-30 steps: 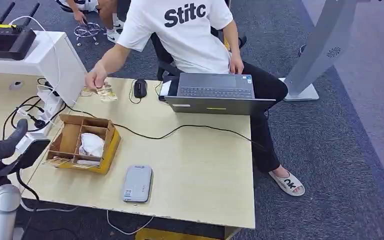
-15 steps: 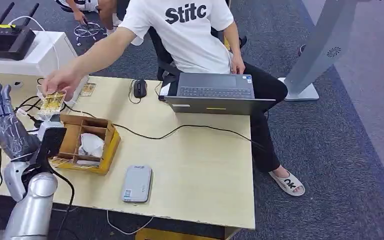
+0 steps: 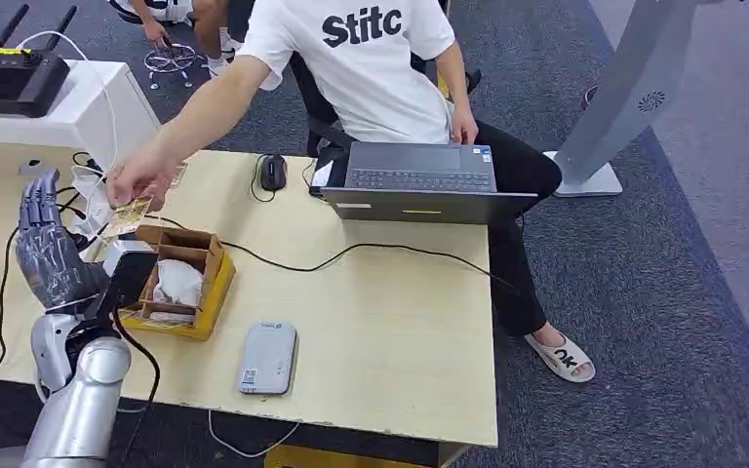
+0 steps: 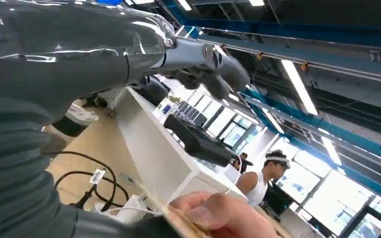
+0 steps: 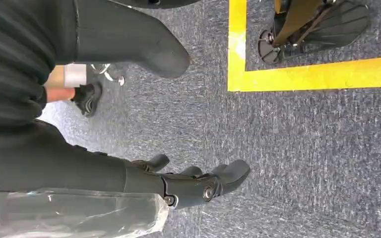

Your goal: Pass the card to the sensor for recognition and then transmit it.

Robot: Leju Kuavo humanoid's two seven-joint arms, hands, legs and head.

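Observation:
A person's hand holds a gold patterned card just above the table's far left part. My left hand is raised beside it, fingers spread and pointing up, palm empty, a short way from the card. In the left wrist view the person's fingers and the card's edge lie close below my left hand. The grey flat sensor lies near the table's front edge. My right hand hangs over blue carpet, holding nothing.
A cardboard box with white packing stands between my left hand and the sensor. A black cable crosses the table to a laptop; a mouse lies beside it. The person sits behind the table. A white box carries a remote controller.
My left arm moved right, toward the cardboard box. The person picked a card off the table and brought it over to my raised hand.

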